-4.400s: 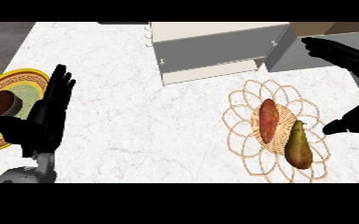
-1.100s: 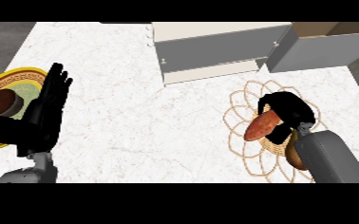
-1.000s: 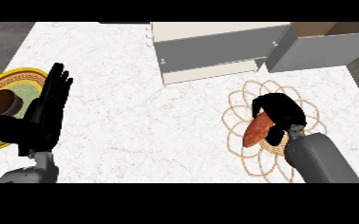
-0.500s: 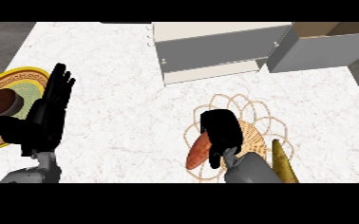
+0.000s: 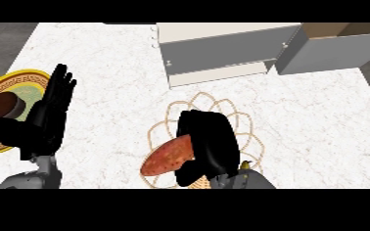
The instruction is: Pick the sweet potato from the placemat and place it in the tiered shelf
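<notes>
orange sweet potato point(image 5: 168, 156) slanting lower-left to upper-right, right hand point(image 5: 208, 144) fingers curled round it

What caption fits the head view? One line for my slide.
Right hand grips the sweet potato over the placemat, tiered shelf ahead.

Orange-brown sweet potato point(image 5: 168, 156), tilted, over the woven placemat's point(image 5: 249, 134) left side, tiered shelf point(image 5: 217, 54) pale and open-fronted, just beyond the placemat
</notes>
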